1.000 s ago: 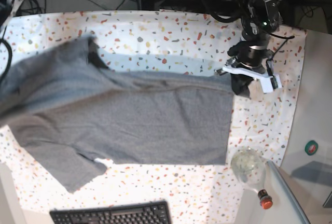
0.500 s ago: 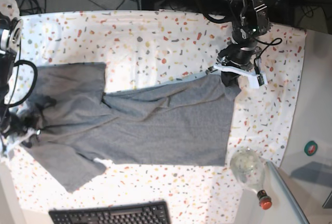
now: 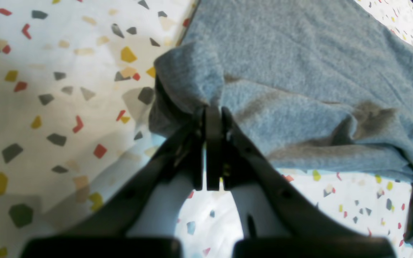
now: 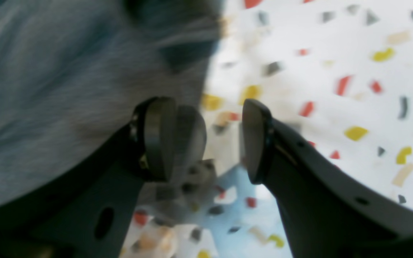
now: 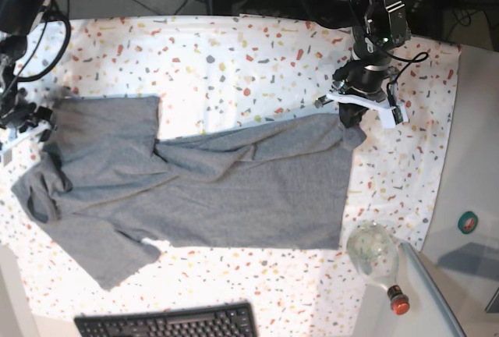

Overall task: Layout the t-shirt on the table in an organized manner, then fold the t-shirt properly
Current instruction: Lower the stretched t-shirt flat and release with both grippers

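Note:
The heather-grey t-shirt (image 5: 234,189) lies spread across the flecked table (image 5: 234,56), with folds near its middle and a sleeve toward the front left. In the base view my left gripper (image 5: 352,121) is at the shirt's far right corner. The left wrist view shows that gripper (image 3: 212,114) shut on a bunched fold of the t-shirt (image 3: 299,71), lifted a little off the table (image 3: 48,89). My right gripper (image 5: 27,122) stands at the shirt's far left edge. In the right wrist view it (image 4: 210,138) is open and holds nothing, with the blurred t-shirt (image 4: 48,89) beside its left finger.
A round glass bottle (image 5: 374,255) with a red cap lies at the front right, on the edge of the plain grey surface (image 5: 468,157). A black keyboard (image 5: 168,323) sits at the front edge. Cables and stands crowd the back.
My right gripper lowered the shirt's left side flat onto the table, then opened and let go of it. My left gripper moved down a little, holding the corner.

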Robot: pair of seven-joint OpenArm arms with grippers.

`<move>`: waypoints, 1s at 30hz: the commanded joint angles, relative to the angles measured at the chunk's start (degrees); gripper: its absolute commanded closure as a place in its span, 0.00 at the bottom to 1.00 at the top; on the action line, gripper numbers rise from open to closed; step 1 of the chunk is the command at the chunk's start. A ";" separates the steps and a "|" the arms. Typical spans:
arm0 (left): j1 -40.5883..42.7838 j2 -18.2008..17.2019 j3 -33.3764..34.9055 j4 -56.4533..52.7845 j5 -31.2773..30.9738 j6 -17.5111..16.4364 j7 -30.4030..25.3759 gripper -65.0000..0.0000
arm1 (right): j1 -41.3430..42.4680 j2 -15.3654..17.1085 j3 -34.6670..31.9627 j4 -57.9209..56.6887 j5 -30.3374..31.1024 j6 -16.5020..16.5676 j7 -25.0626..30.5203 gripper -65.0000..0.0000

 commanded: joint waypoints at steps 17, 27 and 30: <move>-0.23 -1.24 -0.01 0.95 -0.35 -0.34 -1.37 1.00 | -1.16 -4.00 -0.43 -0.07 0.03 5.31 -2.28 0.59; 0.83 -1.24 0.08 2.54 -0.35 -0.34 -1.46 1.00 | -7.14 -4.09 -0.08 10.04 0.38 5.39 -3.16 1.00; 3.12 -1.24 0.08 7.20 -0.44 -0.34 -1.46 1.00 | -12.59 -6.02 0.19 21.20 0.38 5.39 -5.98 1.00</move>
